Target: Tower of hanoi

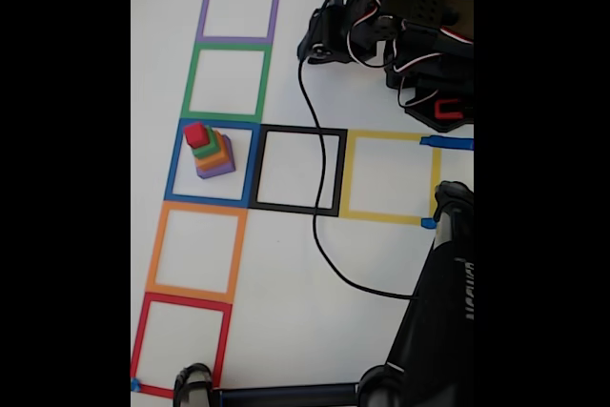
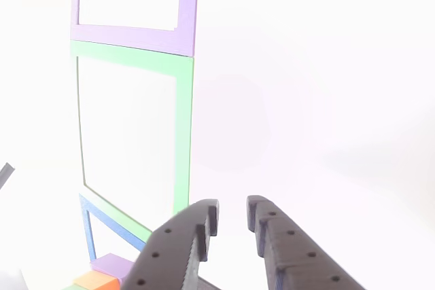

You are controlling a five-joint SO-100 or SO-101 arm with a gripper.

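The tower of hanoi [image 1: 211, 152] stands stacked inside the blue tape square [image 1: 181, 188]. The purple cube [image 1: 217, 168] is at the bottom, then the orange [image 1: 215, 153], the green [image 1: 206, 145] and the red cube [image 1: 196, 133] on top. My gripper [image 1: 319, 41] is folded back at the upper right, far from the stack. In the other view my gripper [image 2: 232, 215] is slightly open with nothing between its fingers. There the purple cube [image 2: 113, 266] and the orange cube [image 2: 96, 280] peek in at the bottom left.
Tape squares run in a column: purple [image 1: 202, 16], green [image 1: 191, 83], blue, orange [image 1: 156, 254], red [image 1: 140, 340]. Black [image 1: 339, 173] and yellow [image 1: 349, 178] squares lie to the right. A black cable [image 1: 319, 197] crosses the black square. A black stand [image 1: 434, 331] fills the lower right.
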